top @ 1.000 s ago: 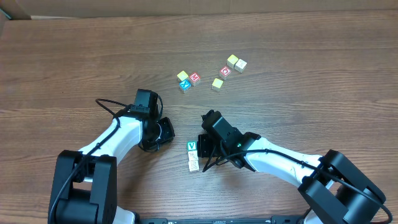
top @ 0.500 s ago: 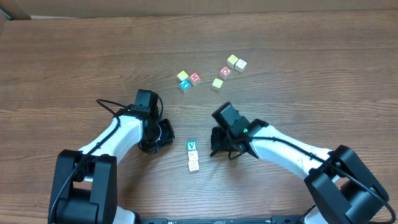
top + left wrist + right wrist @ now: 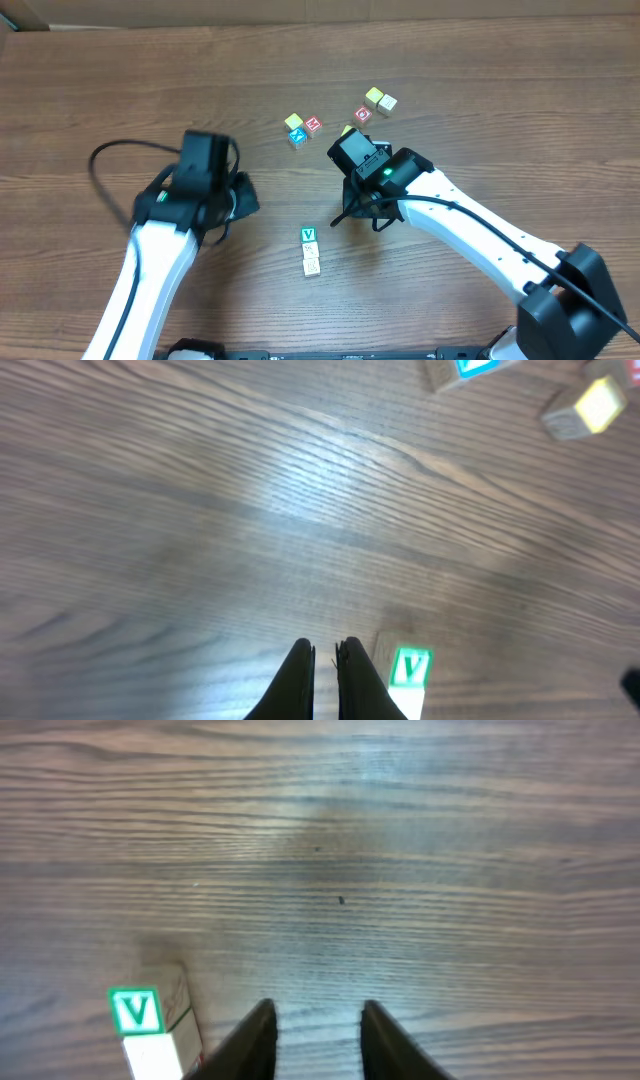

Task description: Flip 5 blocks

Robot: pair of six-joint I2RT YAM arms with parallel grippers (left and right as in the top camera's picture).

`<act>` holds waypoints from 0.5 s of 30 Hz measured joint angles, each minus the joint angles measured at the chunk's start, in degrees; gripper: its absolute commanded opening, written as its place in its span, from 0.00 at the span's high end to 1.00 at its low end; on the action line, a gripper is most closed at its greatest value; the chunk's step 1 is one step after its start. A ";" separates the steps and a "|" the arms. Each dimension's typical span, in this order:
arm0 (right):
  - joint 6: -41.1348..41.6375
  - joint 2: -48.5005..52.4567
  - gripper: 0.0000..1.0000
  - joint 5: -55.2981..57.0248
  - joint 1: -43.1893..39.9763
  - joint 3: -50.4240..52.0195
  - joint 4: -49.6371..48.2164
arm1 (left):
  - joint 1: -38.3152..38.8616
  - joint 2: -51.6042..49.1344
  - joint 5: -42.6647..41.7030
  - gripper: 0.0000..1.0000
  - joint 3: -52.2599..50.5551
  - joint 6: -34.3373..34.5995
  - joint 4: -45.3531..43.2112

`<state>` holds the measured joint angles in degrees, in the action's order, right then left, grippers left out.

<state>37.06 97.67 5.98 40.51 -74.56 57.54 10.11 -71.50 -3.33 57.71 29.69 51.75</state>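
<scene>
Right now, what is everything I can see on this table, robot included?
brown wooden table: one, under everything
small wooden letter cubes at far centre: three, yellow-green, red, blue, bunched together
far-right cubes: three, red, yellow-green, pale, bunched together
half-hidden cube: one, yellow-green, at the right arm's far edge
near cubes: three, green V, two pale, in a row between the arms
black cable: one, looping beside the left arm
robot arms: two, white and black, left, right
left tool: one, black, shut, empty
right tool: one, black, open, empty
</scene>
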 measured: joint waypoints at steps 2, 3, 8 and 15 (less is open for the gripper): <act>0.15 -1.64 0.53 0.48 0.02 -1.16 1.42 | 0.02 5.62 0.70 0.96 0.02 -0.35 1.92; 0.11 -2.62 0.45 0.63 0.02 -1.66 2.10 | 0.02 8.98 1.07 0.96 0.04 -0.72 3.13; 0.33 -11.85 0.20 2.36 0.02 -3.13 6.40 | 0.02 22.69 2.43 0.96 0.13 -3.06 9.51; 0.79 -26.91 0.00 3.48 0.02 -3.65 16.65 | 0.02 41.35 2.80 0.96 1.68 -4.92 23.28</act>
<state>37.85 70.76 9.45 40.53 -78.22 74.19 10.13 -30.15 -0.54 59.40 24.77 75.02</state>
